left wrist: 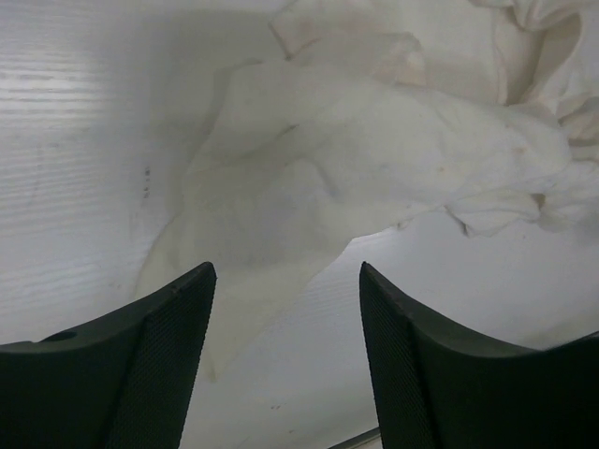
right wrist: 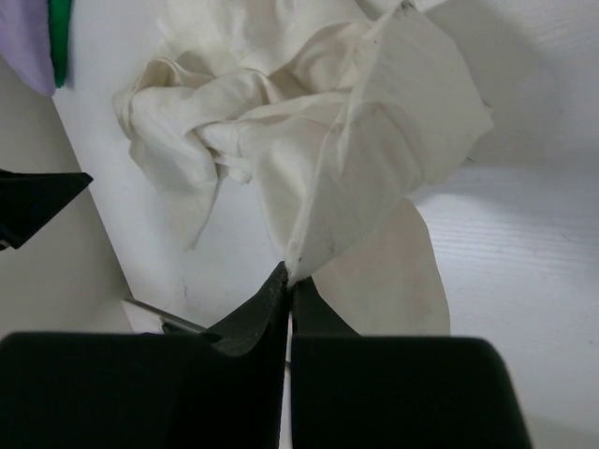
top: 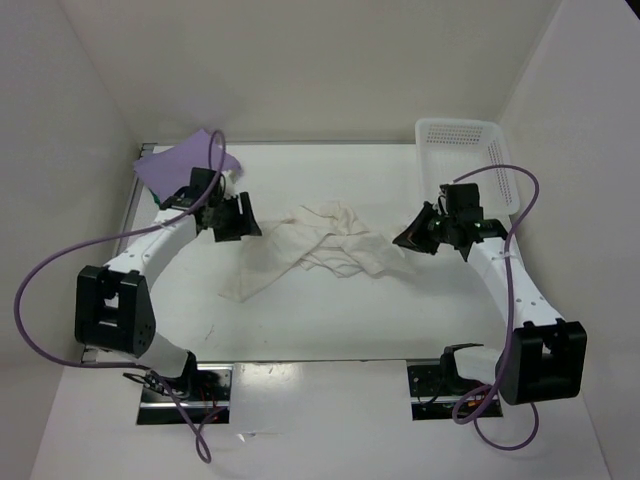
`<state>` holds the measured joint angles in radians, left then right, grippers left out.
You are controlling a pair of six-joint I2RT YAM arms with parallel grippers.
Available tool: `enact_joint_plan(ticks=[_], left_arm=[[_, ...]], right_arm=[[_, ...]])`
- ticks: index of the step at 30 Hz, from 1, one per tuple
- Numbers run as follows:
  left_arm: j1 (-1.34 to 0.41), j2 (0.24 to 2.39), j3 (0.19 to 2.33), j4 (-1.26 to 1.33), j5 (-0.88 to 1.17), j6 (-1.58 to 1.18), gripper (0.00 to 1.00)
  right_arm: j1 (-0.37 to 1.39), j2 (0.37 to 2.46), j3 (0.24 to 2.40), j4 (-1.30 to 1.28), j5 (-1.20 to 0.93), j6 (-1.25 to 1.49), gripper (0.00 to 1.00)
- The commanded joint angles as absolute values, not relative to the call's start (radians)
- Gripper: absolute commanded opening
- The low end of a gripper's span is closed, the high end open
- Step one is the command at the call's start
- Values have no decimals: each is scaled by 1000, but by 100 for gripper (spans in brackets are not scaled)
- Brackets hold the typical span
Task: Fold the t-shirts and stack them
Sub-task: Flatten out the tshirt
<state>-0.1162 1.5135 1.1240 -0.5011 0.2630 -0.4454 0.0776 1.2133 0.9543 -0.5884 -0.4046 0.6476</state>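
**Right gripper** (right wrist: 288,279): jaws clenched on a corner of the cream-white t-shirt (top: 325,245). A flat panel of cloth leads from the fingertips back into the crumpled heap.

**Left gripper** (left wrist: 285,273): jaws released and spread, with nothing between them, poised at the shirt's left edge.

**Cream-white t-shirt**: lies bunched in the middle of the table (top: 330,325). Its long axis runs roughly left to right between the two grippers, and a tail trails toward the near left. From the left gripper the loose cloth lies just to the right and nearer. That arm is the closer one to the free end, so the matching grasp for spreading the shirt flat probably falls to it.

**Lavender t-shirt** (top: 185,165): in the far left corner, beyond the left arm. A strip of the green t-shirt (right wrist: 59,33) shows beside it.

**White basket** (top: 465,140): far right.
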Motion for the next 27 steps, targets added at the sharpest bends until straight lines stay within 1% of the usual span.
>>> enact_joint_plan(ticks=[1, 4, 5, 8, 12, 13, 14, 17, 21, 23, 25, 27], left_arm=[[-211, 1552, 1126, -439, 151, -416, 69], [-224, 1574, 1111, -391, 59, -437, 69], [-224, 1584, 1098, -358, -31, -437, 69], [-224, 1615, 1098, -333, -118, -437, 69], [-224, 1646, 1123, -333, -118, -396, 69], [-224, 1646, 1123, -333, -109, -379, 73], [-224, 1655, 1109, -322, -98, -368, 75], [-224, 1696, 1098, -311, -57, -347, 75], [-224, 1709, 1111, -311, -3, -347, 67], [-224, 1718, 1111, -301, 8, -338, 61], [-224, 1730, 1123, -290, 8, -337, 58], [-224, 1759, 1134, -290, 29, -337, 58]], right_arm=[[71, 1213, 930, -543, -408, 641, 0], [71, 1213, 930, -534, -408, 641, 0], [71, 1213, 930, -534, -399, 641, 0], [71, 1223, 930, -534, -399, 641, 0], [71, 1223, 930, -534, -399, 641, 0], [71, 1223, 930, -534, -399, 641, 0], [71, 1232, 930, -534, -399, 641, 0], [71, 1232, 930, -534, -399, 641, 0], [71, 1241, 939, -525, -399, 632, 0], [71, 1241, 939, -525, -399, 632, 0], [71, 1241, 939, -525, -408, 632, 0], [71, 1241, 939, -525, -408, 632, 0]])
